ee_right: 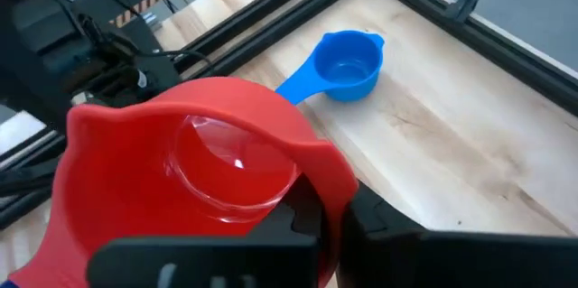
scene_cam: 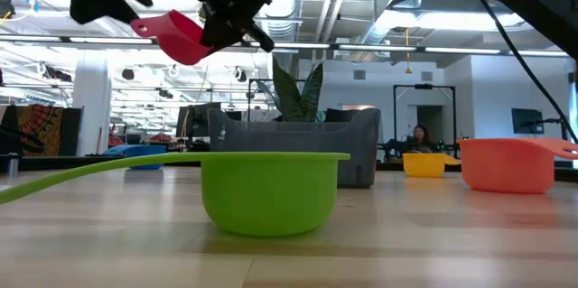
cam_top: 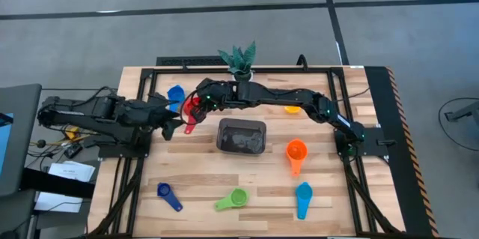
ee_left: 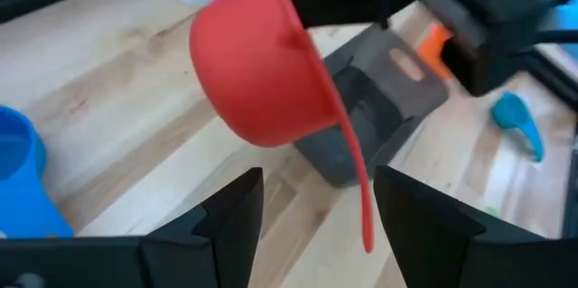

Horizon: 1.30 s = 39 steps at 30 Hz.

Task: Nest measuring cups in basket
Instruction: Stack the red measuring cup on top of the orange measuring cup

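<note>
- The right claw is clamped on the rim of the red cup, holding it in the air above the desk, left of the basket and toward the far edge.
- The left claw sits just beside the red cup, its fingers spread apart with nothing between them.
- A blue cup lies near the far left corner.
- The basket stands mid-desk; orange, light blue, green and dark blue cups lie nearer the front edge.
- A yellow cup shows under the right arm.
</note>
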{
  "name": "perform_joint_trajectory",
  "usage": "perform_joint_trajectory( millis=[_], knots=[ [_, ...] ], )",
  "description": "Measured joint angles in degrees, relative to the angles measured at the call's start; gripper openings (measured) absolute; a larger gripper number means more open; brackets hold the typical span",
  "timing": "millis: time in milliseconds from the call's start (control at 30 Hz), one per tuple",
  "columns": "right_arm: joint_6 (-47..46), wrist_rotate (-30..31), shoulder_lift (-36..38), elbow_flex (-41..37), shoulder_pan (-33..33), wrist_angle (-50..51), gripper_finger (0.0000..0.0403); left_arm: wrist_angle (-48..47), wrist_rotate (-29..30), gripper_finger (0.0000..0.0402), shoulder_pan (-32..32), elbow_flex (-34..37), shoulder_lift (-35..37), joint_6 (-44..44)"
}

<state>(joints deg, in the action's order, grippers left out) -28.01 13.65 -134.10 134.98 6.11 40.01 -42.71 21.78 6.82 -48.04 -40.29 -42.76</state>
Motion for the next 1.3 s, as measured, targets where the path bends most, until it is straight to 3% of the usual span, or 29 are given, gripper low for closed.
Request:
perform_joint_trajectory(
  millis=[367, 500, 700, 900, 1067, 1300],
  knots=[
    [-0.01, -0.27, 0.44, -0.01, -0.06, 0.68, 0.0027, 5.95, -4.98, 0.0192, -0.44, 0.45, -7.21, 2.33],
    [0.04, -0.3, 1.54, 0.02, -0.13, 0.58, 0.0014, 5.79, -4.67, 0.0142, -0.88, 0.45, -8.61, 2.47],
    [1.59, -0.02, 4.35, -0.05, 0.14, 2.79, 0.003, 7.93, -5.41, 0.0015, -1.43, 0.37, -8.65, 3.22],
    [2.72, -1.05, 6.1, 0.05, 0.15, 4.01, 0.0043, 14.46, -5.33, 0.0003, -1.43, 0.49, -8.13, 4.12],
    [5.13, -1.27, 8.09, 0.06, 0.09, 5.47, 0.0079, 19.4, -2.75, 0.0001, -1.41, 0.51, -8.56, 4.34],
    [5.53, -2.86, 15.45, 0.04, 0.62, 10.5, 0.0184, 22.34, 2.64, 0.0001, -1.5, 0.49, -9.44, 4.73]
  ],
)
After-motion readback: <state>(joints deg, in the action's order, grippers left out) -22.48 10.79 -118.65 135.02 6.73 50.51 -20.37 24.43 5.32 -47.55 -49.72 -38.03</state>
